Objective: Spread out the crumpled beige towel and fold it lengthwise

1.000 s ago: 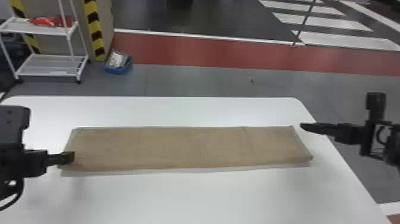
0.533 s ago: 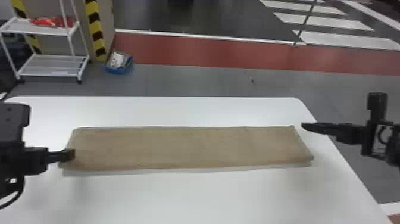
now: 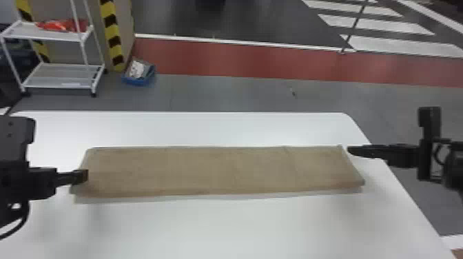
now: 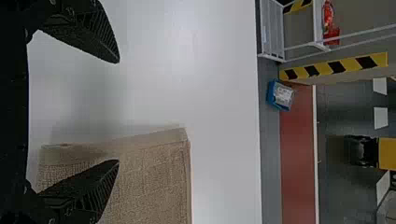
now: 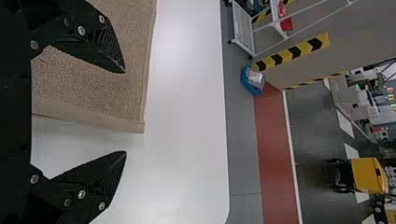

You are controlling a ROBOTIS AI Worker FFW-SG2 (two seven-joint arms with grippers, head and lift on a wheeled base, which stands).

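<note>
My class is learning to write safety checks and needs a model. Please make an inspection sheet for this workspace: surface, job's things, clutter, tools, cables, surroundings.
Surface: white table, rounded far-right corner.
Job's things: beige towel, a long flat strip with faint creases.
Clutter: red items on a white rack; filled blue bin on the floor.
Tools: left tool open at the towel's left end, right tool open at its right; contact unclear.
Cables: black cable looping at the left arm.
Surroundings: red floor band, striped post.

My left gripper (image 3: 84, 176) is at one end of the long, flat beige towel (image 3: 224, 170) on the white table (image 3: 241, 227), my right gripper (image 3: 350, 150) near the other.
</note>
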